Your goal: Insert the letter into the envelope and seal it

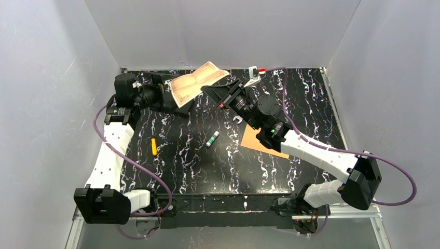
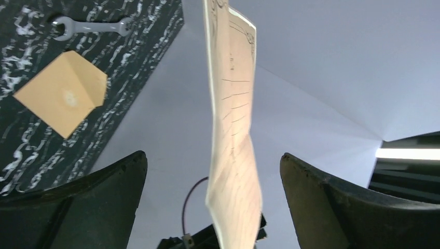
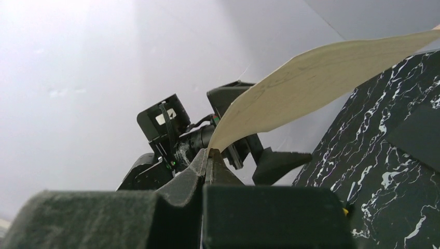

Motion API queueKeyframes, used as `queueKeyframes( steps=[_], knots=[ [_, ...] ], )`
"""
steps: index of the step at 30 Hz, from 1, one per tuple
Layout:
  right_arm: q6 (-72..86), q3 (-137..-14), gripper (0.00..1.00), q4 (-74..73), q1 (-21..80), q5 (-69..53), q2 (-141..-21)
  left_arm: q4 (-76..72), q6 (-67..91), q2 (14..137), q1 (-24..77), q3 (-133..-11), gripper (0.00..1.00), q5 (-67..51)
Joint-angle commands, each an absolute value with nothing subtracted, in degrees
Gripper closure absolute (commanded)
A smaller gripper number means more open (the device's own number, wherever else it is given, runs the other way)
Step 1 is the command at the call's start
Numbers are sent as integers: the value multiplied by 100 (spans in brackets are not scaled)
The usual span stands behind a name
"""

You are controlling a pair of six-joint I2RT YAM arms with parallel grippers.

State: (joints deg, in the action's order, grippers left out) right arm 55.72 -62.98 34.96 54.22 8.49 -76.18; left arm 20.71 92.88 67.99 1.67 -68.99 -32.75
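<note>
Barely started: right tool [image 3: 209, 153] pinched shut on the letter [image 1: 197, 82], aloft over the counter's [image 1: 207, 171] far edge; left tool [image 2: 214, 171] wide open, empty; envelope [image 1: 251, 139] flat toward the right edge, nothing inserted or sealed.

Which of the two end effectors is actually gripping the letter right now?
The right end effector, pinched shut on the letter at its edge. The left end effector stands wide open, the sheet hanging free between its fingers.

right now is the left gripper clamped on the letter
No, the left gripper stands wide open, its fingers clear of the letter.
</note>
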Motion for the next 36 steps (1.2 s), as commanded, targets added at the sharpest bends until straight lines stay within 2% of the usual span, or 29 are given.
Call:
queueKeyframes(
  steps=[1,7,11,13,14,15,16,18,20,23,26,31,36],
  knots=[
    [5717,-6224,99,3856,5397,596,-7503,1023,10519,6736,309,-6708,6,-3582],
    [5795,-6048,99,4009,5361,554,-7450,667,10703,6629,433,-6349,52,-3414],
    [5789,-5909,99,3792,5344,629,-7307,718,10217,6451,433,-6317,91,-3045],
    [5707,-5860,98,3522,5336,728,-7195,848,9872,6405,431,-6396,100,-2869],
    [5642,-5867,92,3260,5327,800,-7120,920,9689,6408,431,-6459,100,-2801],
    [5572,-5871,79,2967,5322,901,-7031,941,9509,6428,431,-6522,100,-2744],
    [5467,-5872,60,2696,5318,1011,-6938,926,9302,6468,433,-6582,100,-2728],
    [5155,-5918,30,2091,5290,1270,-6691,885,8803,6601,433,-6728,100,-2783],
    [4620,-6151,24,1341,5211,1192,-6558,840,8204,6758,431,-6945,100,-2912],
    [3795,-7066,23,-555,5179,1187,-6603,1022,7069,7006,431,-7457,100,-3163],
    [3515,-7575,21,-1715,5150,1471,-6626,1064,5924,7064,431,-7713,100,-3452],
    [3266,-7915,14,-1529,4915,1321,-6768,1591,3959,6969,431,-8133,100,-4149],
    [3198,-8332,10,-1227,4626,295,-7198,2259,2596,6997,432,-8740,100,-5330]
  ],
)
